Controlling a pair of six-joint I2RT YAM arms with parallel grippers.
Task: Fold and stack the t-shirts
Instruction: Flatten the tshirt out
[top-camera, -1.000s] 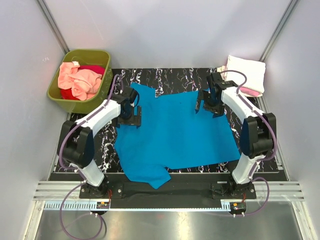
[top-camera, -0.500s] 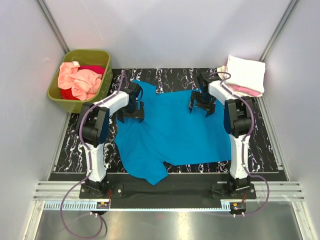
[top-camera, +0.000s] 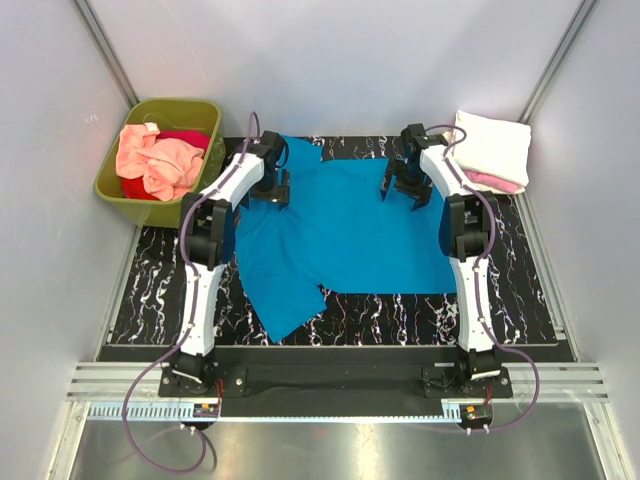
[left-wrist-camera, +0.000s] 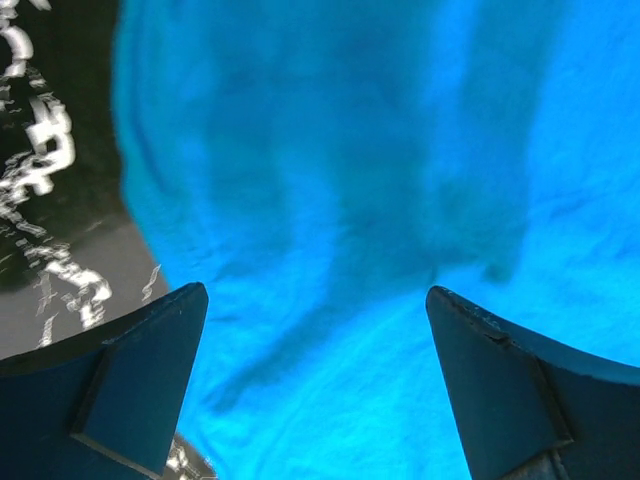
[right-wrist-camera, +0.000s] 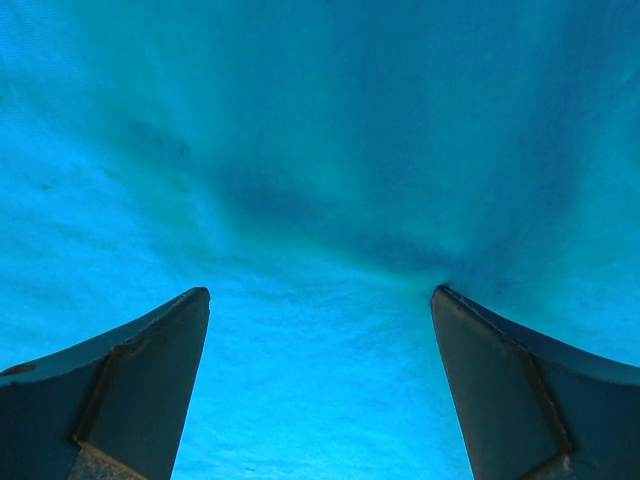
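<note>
Blue t-shirt (top-camera: 350, 235) is lying spread on the tabletop (top-camera: 400, 320) in the top view; we are noting the left gripper (top-camera: 269, 189) and right gripper (top-camera: 405, 188) over its far edge. Left wrist view: jaws are standing spread over blue cloth. Right wrist view: jaws are likewise standing spread, cloth filling the frame.

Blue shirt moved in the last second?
Yes. The blue t-shirt slid toward the far side of the marbled mat: its near hem, earlier past the near edge, now lies well inside it.
</note>
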